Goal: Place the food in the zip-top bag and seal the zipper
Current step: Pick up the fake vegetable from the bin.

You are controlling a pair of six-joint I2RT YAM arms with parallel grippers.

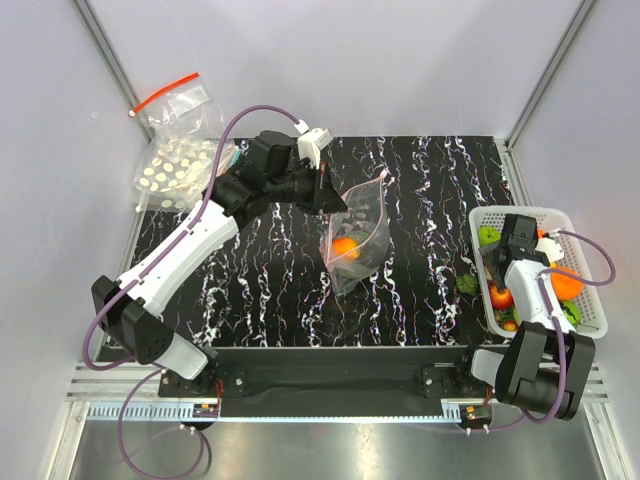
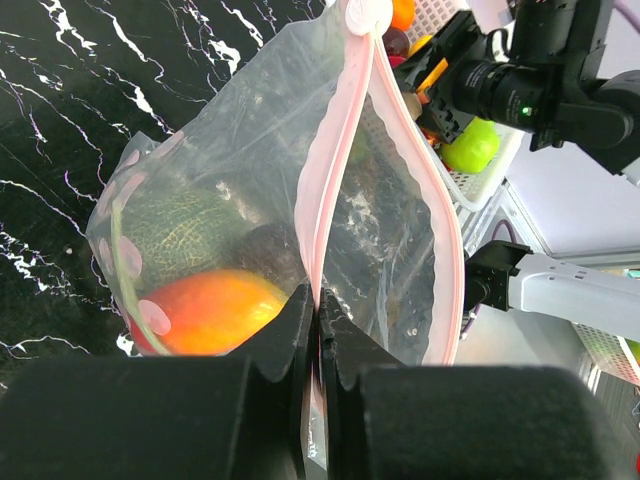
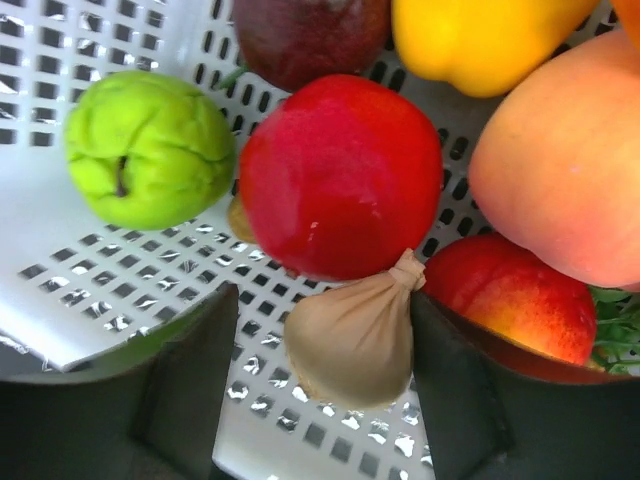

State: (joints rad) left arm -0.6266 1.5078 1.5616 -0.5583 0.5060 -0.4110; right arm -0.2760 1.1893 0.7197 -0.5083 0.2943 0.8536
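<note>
Left gripper (image 2: pixel 318 330) pinched tight on zipper (image 2: pixel 322 190) of zip-top bag (image 2: pixel 200 170), mid-table. Strip halves split apart beyond the pinch, mouth gaping. Inside: dark green lump (image 2: pixel 180 225) touching orange-red piece (image 2: pixel 210 312). Bag bottom possibly resting on black marbled mat (image 1: pixel 250 290), hard to tell. Right gripper (image 3: pixel 325 360) spread wide over white basket (image 3: pixel 70 290) at right, beige bulb (image 3: pixel 350 340) between its fingers, red fruit (image 3: pixel 340 175) and green fruit (image 3: pixel 150 145) just beyond.
</note>
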